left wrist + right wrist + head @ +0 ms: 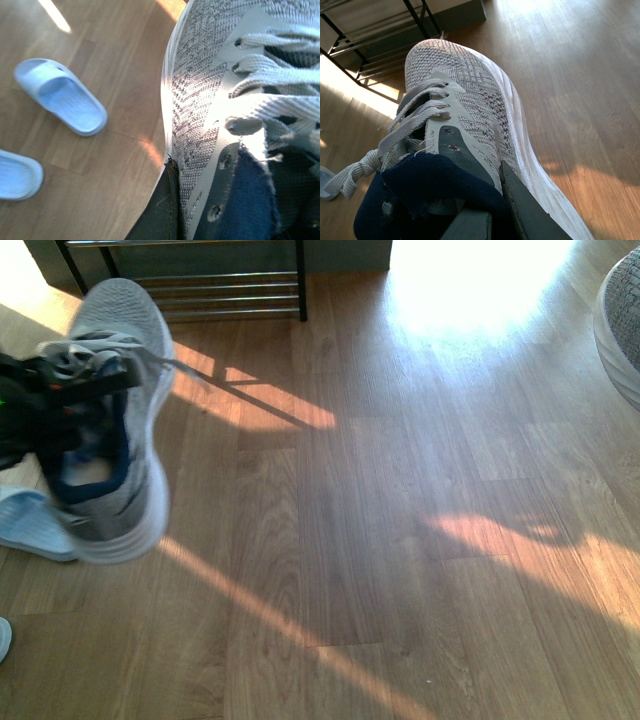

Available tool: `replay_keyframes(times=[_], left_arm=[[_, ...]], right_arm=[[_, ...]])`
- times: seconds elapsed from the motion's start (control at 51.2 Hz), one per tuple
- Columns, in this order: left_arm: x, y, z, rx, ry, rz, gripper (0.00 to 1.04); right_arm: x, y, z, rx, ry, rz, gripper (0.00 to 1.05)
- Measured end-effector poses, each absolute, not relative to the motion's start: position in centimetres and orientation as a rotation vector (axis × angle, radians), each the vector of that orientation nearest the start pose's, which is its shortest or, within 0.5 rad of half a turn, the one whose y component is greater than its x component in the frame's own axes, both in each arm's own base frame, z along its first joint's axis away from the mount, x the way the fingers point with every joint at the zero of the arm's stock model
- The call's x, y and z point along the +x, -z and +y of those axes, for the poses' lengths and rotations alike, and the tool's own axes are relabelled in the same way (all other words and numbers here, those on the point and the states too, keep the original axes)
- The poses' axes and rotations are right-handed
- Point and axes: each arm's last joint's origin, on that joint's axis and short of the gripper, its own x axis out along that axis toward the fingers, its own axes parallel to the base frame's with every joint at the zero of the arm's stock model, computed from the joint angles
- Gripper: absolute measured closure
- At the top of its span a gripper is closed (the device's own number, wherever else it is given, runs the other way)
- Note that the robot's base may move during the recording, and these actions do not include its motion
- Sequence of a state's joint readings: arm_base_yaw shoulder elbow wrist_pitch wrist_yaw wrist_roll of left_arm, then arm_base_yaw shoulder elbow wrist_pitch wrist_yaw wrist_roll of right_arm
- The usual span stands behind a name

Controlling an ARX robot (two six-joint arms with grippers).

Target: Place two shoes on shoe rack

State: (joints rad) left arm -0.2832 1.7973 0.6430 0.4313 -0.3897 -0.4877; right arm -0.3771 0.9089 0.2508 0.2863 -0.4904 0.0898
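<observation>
Front view: grey sneaker (125, 320) is clamped by left gripper (85, 385), second sneaker (470, 100) by right gripper (487, 220). Neither is placed on the shoe rack (220, 282).

Sneaker (140, 440) aloft left, slide (30, 525) perhaps beneath, rack (220, 285) behind.

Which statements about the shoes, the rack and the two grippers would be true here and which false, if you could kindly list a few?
1. The left gripper holds a grey sneaker above the floor. True.
2. A sneaker sits on the shoe rack. False: no shoe shows on its visible bars.
3. Two pale blue slides lie on the floor. True.
4. The right gripper is open and holds nothing. False: it is closed on the other sneaker at its collar.
</observation>
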Motion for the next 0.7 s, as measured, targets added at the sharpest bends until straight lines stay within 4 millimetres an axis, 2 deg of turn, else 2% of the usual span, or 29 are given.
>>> replay_keyframes(times=[0.156, 0.215, 0.703], left_arm=[[23.5, -16.5, -6.4, -0.183, -0.340, 0.500, 1.03], [22.7, -18.2, -6.5, -0.209, -0.310, 0.438, 1.03], [22.5, -18.4, -6.6, -0.208, -0.298, 0.436, 1.03]], right_arm=[[16.8, -17.5, -5.2, 0.245, -0.097, 0.343, 1.03], [16.8, -17.5, -5.2, 0.245, -0.097, 0.343, 1.03], [16.8, -17.5, -5.2, 0.245, -0.097, 0.343, 1.03]])
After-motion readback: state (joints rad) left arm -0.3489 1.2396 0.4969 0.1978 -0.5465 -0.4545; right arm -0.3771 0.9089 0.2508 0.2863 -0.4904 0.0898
